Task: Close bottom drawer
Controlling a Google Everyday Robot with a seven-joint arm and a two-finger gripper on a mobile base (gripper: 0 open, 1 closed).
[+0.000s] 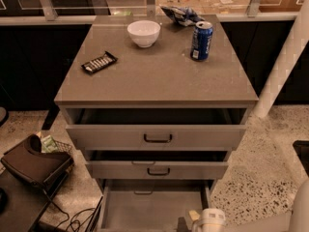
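The grey-taupe cabinet (154, 76) has all three drawers pulled out. The bottom drawer (152, 208) is out the farthest, showing its plain grey inside; its front runs off the bottom edge of the view. My gripper (205, 221), white with a dark part to its left, is at the bottom edge over the drawer's front right part. My arm (299, 211) enters from the lower right. The middle drawer (157, 169) and the top drawer (157, 137) are each open a little, with dark handles.
On the cabinet top are a white bowl (144, 33), a blue can (201, 40), a dark snack bar (99, 62) and a crumpled bag (181, 14). A dark bag on a wire rack (34, 163) and cables lie at the left. A white post (282, 66) stands at the right on speckled floor.
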